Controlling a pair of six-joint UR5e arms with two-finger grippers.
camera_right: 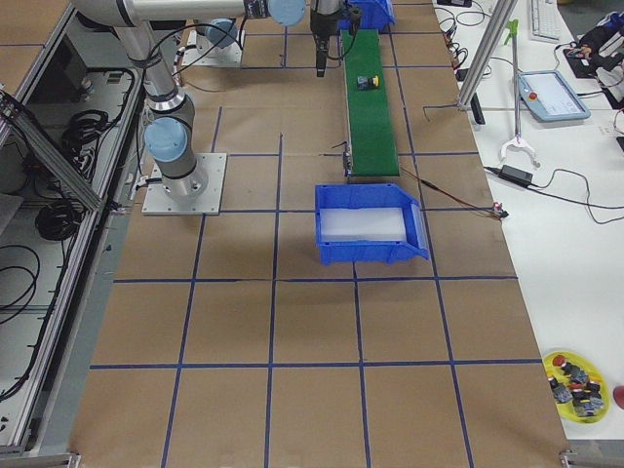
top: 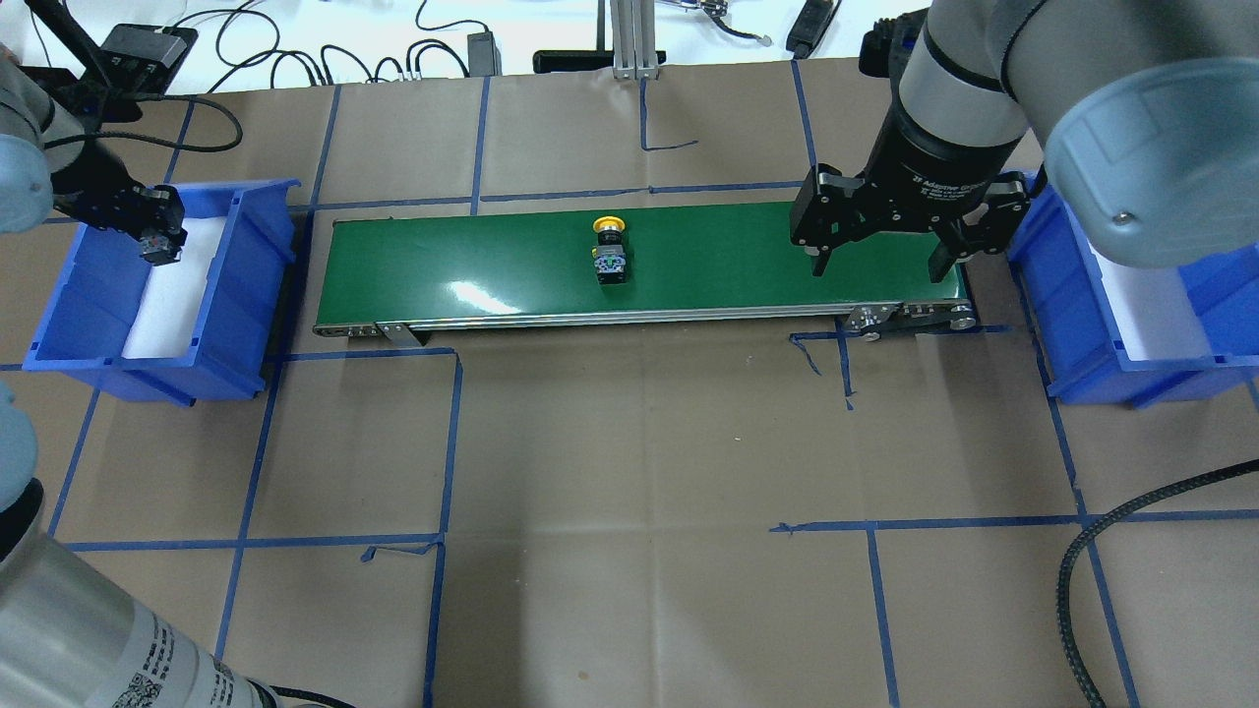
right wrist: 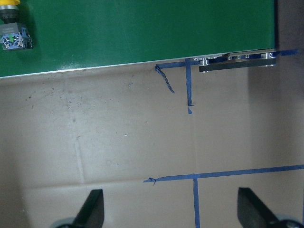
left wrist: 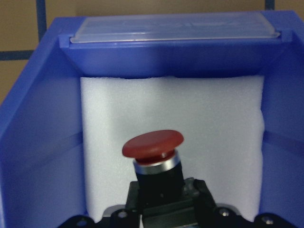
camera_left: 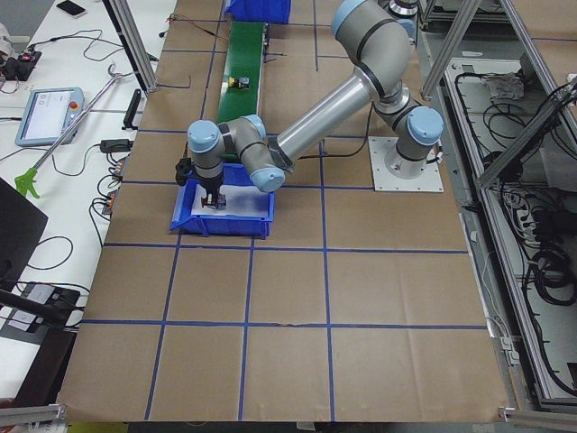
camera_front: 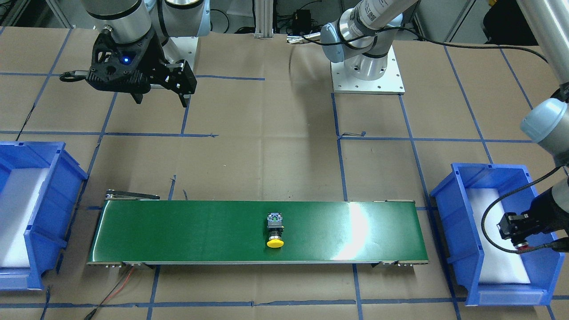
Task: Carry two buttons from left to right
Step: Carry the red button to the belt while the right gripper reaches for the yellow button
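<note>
Now, red-capped button (left wrist: 153, 145), black-barrelled, clamped in left tool (top: 155, 238); yellow-capped button (camera_front: 275, 231) flat on belt (camera_front: 186, 231); right tool (top: 878, 264) wide

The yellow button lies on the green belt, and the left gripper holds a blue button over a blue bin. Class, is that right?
No. The left gripper holds a red button, not a blue one; the left wrist view shows it. The yellow button does lie on the green belt.

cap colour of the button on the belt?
Yellow button; shows best in exterior front-facing view.
</note>
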